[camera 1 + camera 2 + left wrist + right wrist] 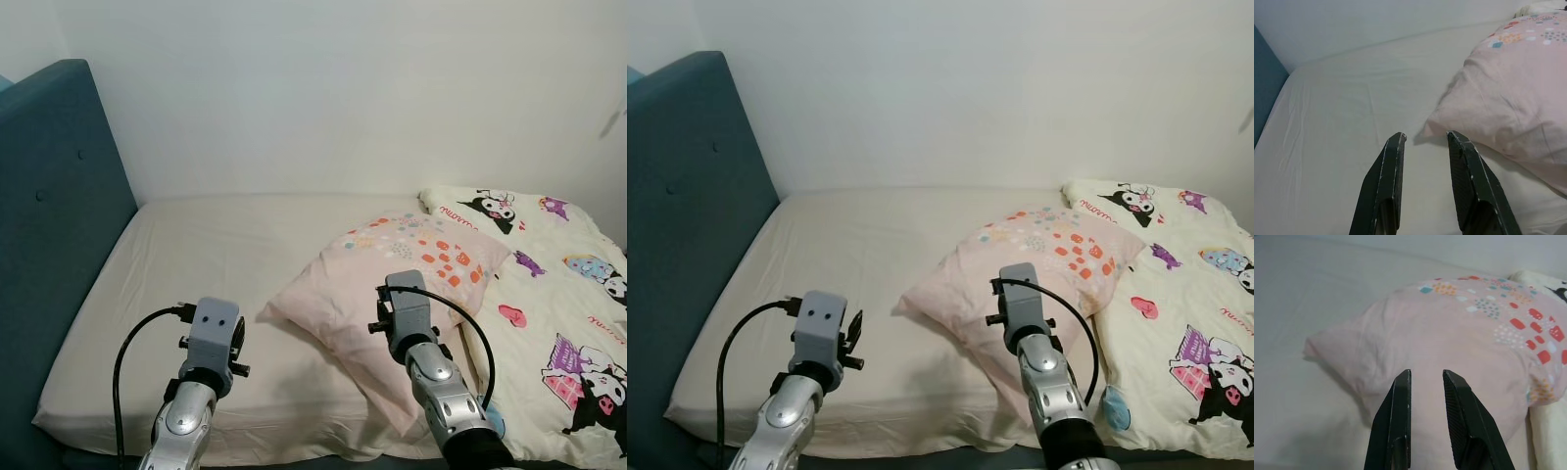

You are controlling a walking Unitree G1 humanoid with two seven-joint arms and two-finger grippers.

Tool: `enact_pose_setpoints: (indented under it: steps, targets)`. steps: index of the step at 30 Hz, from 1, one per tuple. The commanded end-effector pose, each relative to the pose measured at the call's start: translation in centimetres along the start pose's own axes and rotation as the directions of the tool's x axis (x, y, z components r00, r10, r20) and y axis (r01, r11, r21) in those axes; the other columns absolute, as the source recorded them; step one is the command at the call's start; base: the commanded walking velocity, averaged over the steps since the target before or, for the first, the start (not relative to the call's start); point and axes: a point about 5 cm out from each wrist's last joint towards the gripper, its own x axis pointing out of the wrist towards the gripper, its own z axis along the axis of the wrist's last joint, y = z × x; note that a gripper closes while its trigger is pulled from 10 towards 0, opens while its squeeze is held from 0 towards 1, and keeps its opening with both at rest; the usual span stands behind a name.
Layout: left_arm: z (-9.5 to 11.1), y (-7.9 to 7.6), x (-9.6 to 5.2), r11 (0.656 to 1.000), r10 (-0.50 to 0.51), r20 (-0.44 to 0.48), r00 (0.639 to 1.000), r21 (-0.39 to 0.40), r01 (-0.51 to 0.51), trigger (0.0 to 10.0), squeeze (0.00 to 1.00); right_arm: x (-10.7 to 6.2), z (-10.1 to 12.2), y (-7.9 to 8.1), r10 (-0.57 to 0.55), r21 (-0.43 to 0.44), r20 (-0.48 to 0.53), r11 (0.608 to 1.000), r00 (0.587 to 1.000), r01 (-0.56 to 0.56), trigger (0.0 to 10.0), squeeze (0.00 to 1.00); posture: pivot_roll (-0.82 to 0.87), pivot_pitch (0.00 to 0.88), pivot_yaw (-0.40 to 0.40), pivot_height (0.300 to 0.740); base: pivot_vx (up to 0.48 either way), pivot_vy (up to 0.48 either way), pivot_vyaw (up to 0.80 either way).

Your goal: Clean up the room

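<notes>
A pale pink pillow (pixel 392 264) with coloured dots on its far corner lies askew on the middle of the bed, one end near the front edge. My right gripper (pixel 1426 372) hovers open well above the pillow's near side, nothing between its fingers. My left gripper (pixel 1426 135) is open over the bare cream sheet (pixel 216 255), pointing at the pillow's left corner (pixel 1432 128) and apart from it. A white comforter (pixel 558 294) printed with cartoon characters covers the right part of the bed, rumpled.
A tall dark blue padded headboard (pixel 49 225) stands along the bed's left side. A plain white wall (pixel 343 88) runs behind the bed. The mattress front edge (pixel 265 446) is just before my arms.
</notes>
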Motion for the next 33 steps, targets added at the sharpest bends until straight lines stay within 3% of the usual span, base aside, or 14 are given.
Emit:
enact_pose_setpoints:
  steps: [1,7,29,33]
  targets:
    - [0.08,-0.1,-0.09,1.0,-0.008,0.005,1.0,-0.01,0.008,10.0,0.0,-0.21,-0.93,0.59,0.025,0.0,-0.042,1.0,0.999,-0.025,10.0,0.0,0.06,0.01,-0.043,0.74,0.0,0.0,0.0]
    - [0.18,-0.09,-0.33,1.0,-0.02,0.019,1.0,-0.02,0.021,10.0,0.0,-0.37,-1.25,1.29,0.05,-0.002,-0.05,0.999,0.997,-0.05,10.0,0.0,0.06,0.012,-0.046,0.74,0.0,0.0,0.0]
    - [0.32,-0.13,-0.41,0.999,-0.025,0.029,0.999,-0.034,0.026,10.0,0.0,-0.42,-1.3,1.24,0.061,-0.01,-0.055,0.998,0.997,-0.061,10.0,0.0,0.05,0.014,-0.05,0.74,0.296,0.0,0.0]
    - [0.22,-0.03,-0.32,1.0,-0.009,0.021,1.0,-0.03,0.009,10.0,0.0,-0.39,-1.28,1.19,0.062,-0.015,-0.055,0.998,0.997,-0.063,10.0,0.0,0.05,0.015,-0.05,0.74,0.0,0.0,0.0]
